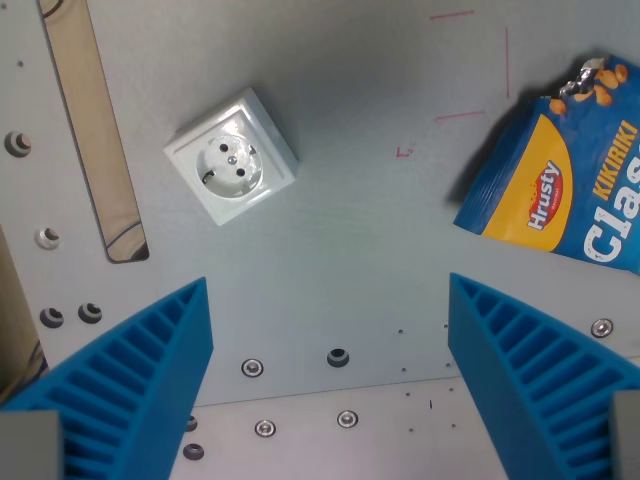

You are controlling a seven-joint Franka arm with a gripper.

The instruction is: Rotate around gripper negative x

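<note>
**Blue tool held apart above grey desk**

Ribbed blue plastic fingers (140, 370) of the tool (330, 375) frame the bottom corners, spread wide with nothing between them, pointing down at the grey metal desk (370, 260). Beyond them, a white square wall socket (231, 157) lies tilted at upper left. A blue-and-orange snack bag (570, 180) lies at the wrist view's right.

- The blue snack bag (560, 190) is cut off by the wrist view's right edge, so its large white word reads only "Clas".
- The wooden strip (95, 130) runs out past the top edge.
- The lower ends of both blue fingers (130, 390) leave the picture at the bottom.
- The small red mark (404, 152) on the grey table (380, 250) is too small to read.
</note>
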